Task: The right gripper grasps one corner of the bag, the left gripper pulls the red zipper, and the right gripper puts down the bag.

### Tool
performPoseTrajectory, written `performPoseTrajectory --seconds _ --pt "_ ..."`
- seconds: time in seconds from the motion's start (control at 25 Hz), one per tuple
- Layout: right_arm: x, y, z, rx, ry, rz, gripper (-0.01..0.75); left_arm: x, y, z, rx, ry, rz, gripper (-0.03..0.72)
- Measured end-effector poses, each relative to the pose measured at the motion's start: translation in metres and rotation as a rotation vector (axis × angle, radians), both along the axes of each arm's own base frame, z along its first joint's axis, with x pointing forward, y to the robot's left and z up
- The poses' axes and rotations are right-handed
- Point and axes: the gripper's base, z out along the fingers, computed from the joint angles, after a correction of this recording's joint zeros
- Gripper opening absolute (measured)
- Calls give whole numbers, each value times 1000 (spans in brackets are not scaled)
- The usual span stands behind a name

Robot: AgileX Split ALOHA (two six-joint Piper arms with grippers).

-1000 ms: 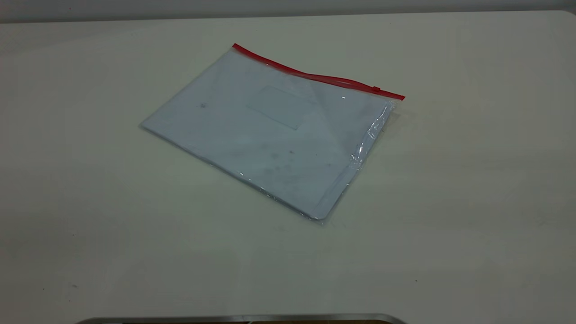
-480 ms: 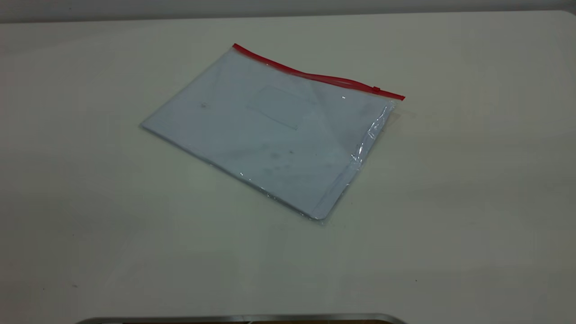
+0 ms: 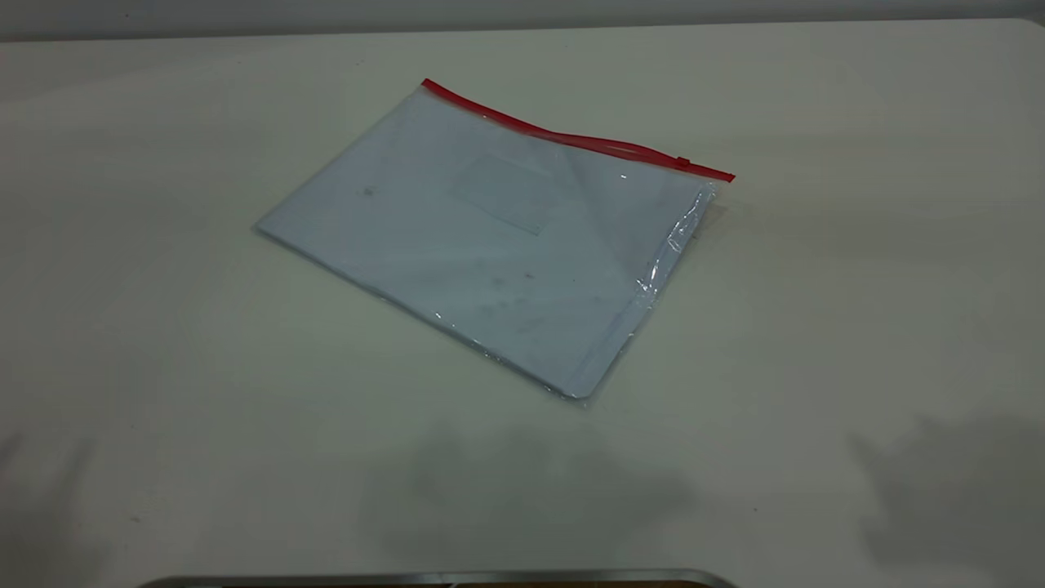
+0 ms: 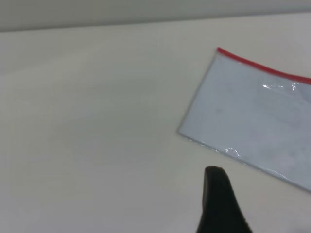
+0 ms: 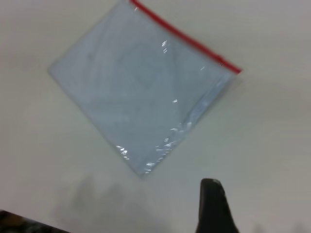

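The bag (image 3: 490,237) lies flat on the table, a clear pouch with white paper inside. The red zipper (image 3: 571,139) runs along its far edge, with the small slider tab (image 3: 682,162) near the right-hand corner of the bag (image 3: 727,175). Neither gripper shows in the exterior view; only their shadows fall on the near table. In the left wrist view, the left gripper (image 4: 218,204) is a black tip above bare table, short of the bag (image 4: 257,116). In the right wrist view, the right gripper (image 5: 212,208) is a black tip clear of the bag (image 5: 141,92) and its red-strip corner (image 5: 237,70).
The pale table (image 3: 816,327) spreads all round the bag. A metal rim (image 3: 441,578) lies along the near edge. A grey wall runs behind the far edge.
Dark shadows have appeared on the near table at left, centre and right. The bag has not moved.
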Motion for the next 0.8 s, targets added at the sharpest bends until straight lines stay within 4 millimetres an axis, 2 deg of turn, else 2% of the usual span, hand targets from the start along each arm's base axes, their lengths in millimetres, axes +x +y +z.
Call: performPoseTrajectory --seconds 0.24,0.4,0.6,0.8 --pt "56 6 -62 50 143 -9 522 67 -4 -11 -22 105 -102 506" --pt "92 11 -96 57 156 19 522 101 -8 -22 -58 128 -166 506" --pt "143 19 -142 70 197 104 522 127 -13 -33 -122 119 -214 506" --pt "184 24 -199 95 266 116 522 138 -16 -36 -170 84 -240 506"
